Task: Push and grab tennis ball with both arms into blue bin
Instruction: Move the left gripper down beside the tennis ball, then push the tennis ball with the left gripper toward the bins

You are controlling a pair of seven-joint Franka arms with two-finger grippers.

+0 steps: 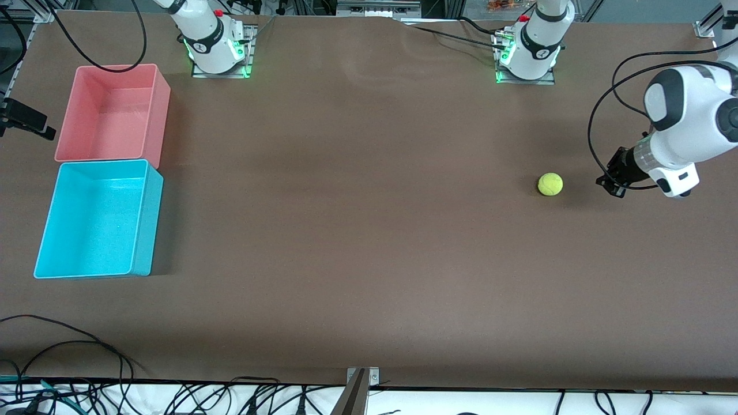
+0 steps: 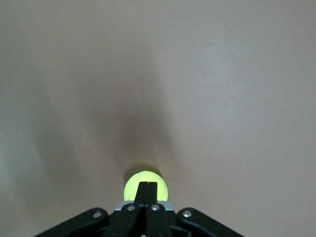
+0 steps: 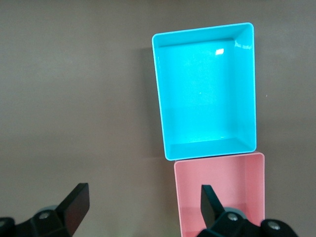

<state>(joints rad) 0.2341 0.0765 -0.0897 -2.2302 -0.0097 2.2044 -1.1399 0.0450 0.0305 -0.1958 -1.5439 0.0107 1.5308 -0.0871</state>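
The tennis ball (image 1: 550,184) rests on the brown table toward the left arm's end. My left gripper (image 1: 605,182) is low over the table beside the ball, a short gap away, its fingers pressed shut and holding nothing. In the left wrist view the shut left gripper (image 2: 149,187) points straight at the tennis ball (image 2: 132,186). The blue bin (image 1: 147,219) stands empty at the right arm's end. My right gripper (image 3: 144,201) shows at the left edge of the front view. It hangs high and open over the table beside the pink bin (image 3: 222,192), looking down on the blue bin (image 3: 159,98).
The empty pink bin (image 1: 162,109) touches the blue bin, farther from the front camera. Both arm bases (image 1: 218,52) (image 1: 527,57) stand along the table's back edge. Loose black cables (image 1: 86,351) and a metal bracket (image 1: 360,383) lie at the front edge.
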